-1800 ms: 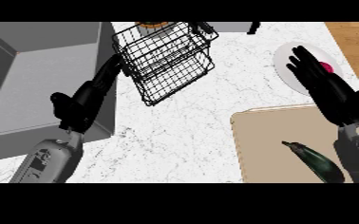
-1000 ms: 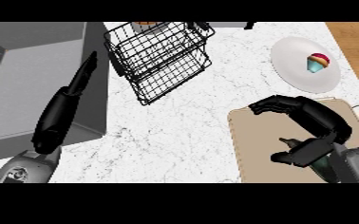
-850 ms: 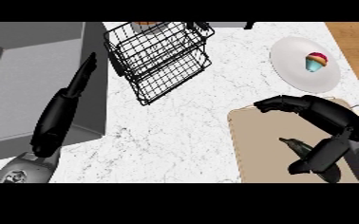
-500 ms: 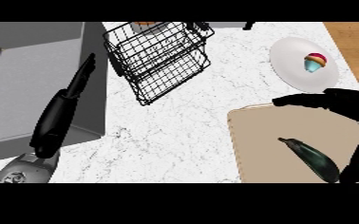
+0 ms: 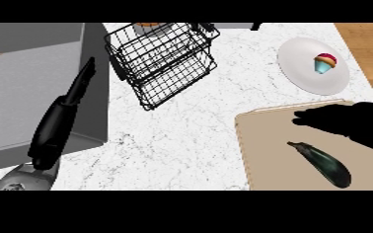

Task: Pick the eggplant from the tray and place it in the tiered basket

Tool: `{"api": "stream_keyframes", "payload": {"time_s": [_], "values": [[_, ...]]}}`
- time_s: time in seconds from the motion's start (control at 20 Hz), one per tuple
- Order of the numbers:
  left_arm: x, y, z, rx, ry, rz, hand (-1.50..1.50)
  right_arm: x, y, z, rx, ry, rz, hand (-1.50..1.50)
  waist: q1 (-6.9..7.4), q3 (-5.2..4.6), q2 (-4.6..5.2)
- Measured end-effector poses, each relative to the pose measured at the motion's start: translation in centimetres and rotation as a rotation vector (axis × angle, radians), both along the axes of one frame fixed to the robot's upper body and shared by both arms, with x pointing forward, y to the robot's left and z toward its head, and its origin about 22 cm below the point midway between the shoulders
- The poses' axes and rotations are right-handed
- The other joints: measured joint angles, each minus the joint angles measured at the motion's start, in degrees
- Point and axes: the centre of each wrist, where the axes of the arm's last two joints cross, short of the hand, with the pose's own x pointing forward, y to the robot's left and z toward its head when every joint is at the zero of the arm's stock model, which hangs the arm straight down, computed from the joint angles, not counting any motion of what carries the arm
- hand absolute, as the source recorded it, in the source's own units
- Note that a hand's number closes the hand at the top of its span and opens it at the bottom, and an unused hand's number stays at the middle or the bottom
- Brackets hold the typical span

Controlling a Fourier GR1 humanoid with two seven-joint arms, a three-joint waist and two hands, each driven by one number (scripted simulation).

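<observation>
The dark eggplant [image 5: 322,164] lies aslant on the beige tray [image 5: 268,143] at the lower right, its stem towards the upper left. My right hand [image 5: 342,124] hovers over the tray just beyond the eggplant, coming in from the right edge with its fingers stretched out leftward, open and holding nothing. The black wire tiered basket [image 5: 162,61] stands at the top centre, far left of the tray. My left hand [image 5: 64,116] is open at the left, fingers straight and pointing up along the sink's edge.
A white plate [image 5: 302,74] with a cupcake [image 5: 323,62] sits beyond the tray at the upper right. The grey sink [image 5: 36,79] fills the left side. An orange object [image 5: 149,25] shows behind the basket. White marble counter [image 5: 189,133] lies between basket and tray.
My right hand, curled close over the eggplant earlier, has opened and drawn back to the right edge. The eggplant stays on the tray. The left arm has barely moved.
</observation>
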Motion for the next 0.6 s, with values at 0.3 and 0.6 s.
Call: {"api": "stream_keyframes", "payload": {"time_s": [0.3, 0.6], "values": [[-0.8, 0.7, 0.1, 0.001, 0.016, -0.003, 0.00, -3.3, 2.2, -2.9, -0.069, -0.023, -0.027, -1.50, -0.03, -0.05, 0.13], [-0.8, 0.5, 0.2, 0.010, 0.010, 0.005, 0.00, -5.8, 3.8, -5.1, -0.192, -0.085, -0.041, -1.50, 0.15, 0.00, 0.20]]}}
